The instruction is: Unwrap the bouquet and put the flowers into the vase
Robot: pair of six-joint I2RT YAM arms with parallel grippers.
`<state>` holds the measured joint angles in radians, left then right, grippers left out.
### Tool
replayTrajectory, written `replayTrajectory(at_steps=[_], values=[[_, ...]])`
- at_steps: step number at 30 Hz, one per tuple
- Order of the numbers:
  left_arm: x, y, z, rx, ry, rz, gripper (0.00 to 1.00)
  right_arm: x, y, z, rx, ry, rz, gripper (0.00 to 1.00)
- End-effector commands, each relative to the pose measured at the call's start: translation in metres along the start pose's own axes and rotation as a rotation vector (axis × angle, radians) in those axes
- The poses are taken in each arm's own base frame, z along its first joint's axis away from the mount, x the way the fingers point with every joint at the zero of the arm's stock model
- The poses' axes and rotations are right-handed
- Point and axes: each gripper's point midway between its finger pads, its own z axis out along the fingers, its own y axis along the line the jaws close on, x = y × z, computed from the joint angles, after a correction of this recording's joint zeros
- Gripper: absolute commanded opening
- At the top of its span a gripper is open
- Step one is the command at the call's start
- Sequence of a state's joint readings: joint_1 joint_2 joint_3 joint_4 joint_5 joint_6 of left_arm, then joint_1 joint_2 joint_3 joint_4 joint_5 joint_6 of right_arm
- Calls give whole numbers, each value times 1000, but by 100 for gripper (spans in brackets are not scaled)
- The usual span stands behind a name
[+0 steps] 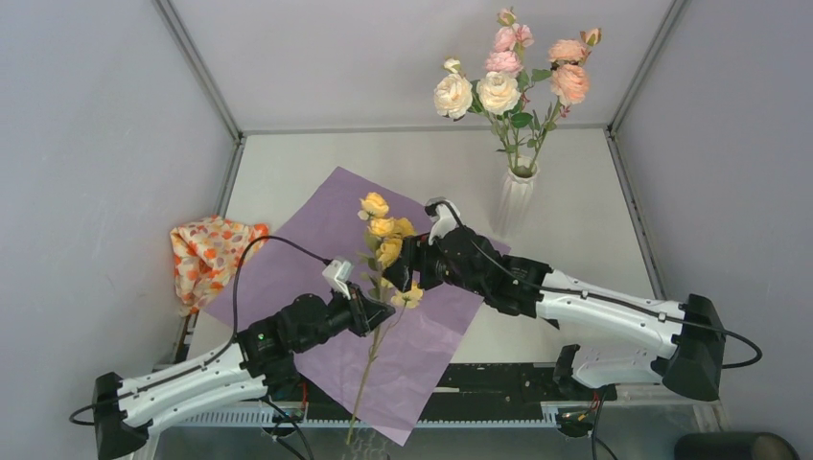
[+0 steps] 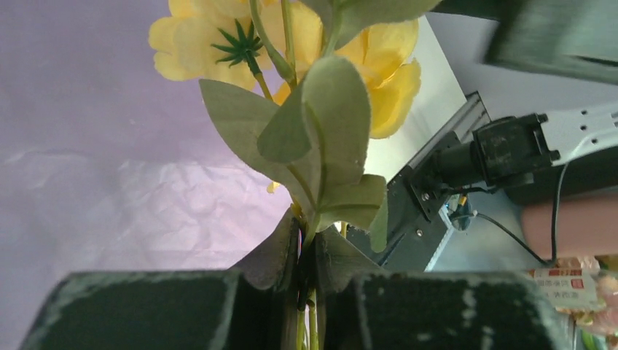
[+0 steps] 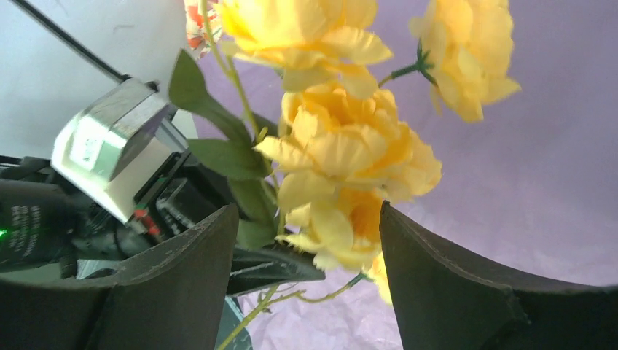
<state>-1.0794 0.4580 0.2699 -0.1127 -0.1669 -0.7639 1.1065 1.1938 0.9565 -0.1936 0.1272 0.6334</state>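
Down to 1 loose stem, by the look of it – holding a long green-stemmed spray of yellow artificial roses [image 1: 382, 240] above the flat lilac paper sheet [image 1: 307, 220] with the left gripper [image 1: 374, 307], fingers [image 2: 146, 306] closed tight on the stem just under the leaves. Flanking the blooms with the right gripper [image 3: 306, 240], its fingers spread wide and clasping nothing. Reads as a handover or regrasp partway through. Next, probably: closing the right fingers on stem rather than petals, letting go on the left, then carrying across to the tall ribbed white vase [image 1: 516, 199] at the back right – already crowded with cream and pink roses [image 1: 499, 86], so threading into a narrow, busy mouth. Hardly any bare table [image 1: 585, 220] between paper and vase, and hemmed in by walls behind and to the right. Worth watching the stem's lower end, trailing past the near table edge by the arm bases. Well apart from the bunched orange floral-patterned cloth [image 1: 206, 254] at the left wall
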Motion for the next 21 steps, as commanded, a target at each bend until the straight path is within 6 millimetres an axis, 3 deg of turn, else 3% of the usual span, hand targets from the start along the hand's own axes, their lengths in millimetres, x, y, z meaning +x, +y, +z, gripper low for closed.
replayTrajectory(at_steps=[1,13,21], values=[[-32,-60,-7,204,-44,63,3,-22,6,0,-18,-35,-23,79],[-26,-73,-3,257,-14,104,3,-9,6,17,-38,20,-8,76],[-30,-72,-3,249,-33,126,4,-2,20,21,-107,50,-1,52]])
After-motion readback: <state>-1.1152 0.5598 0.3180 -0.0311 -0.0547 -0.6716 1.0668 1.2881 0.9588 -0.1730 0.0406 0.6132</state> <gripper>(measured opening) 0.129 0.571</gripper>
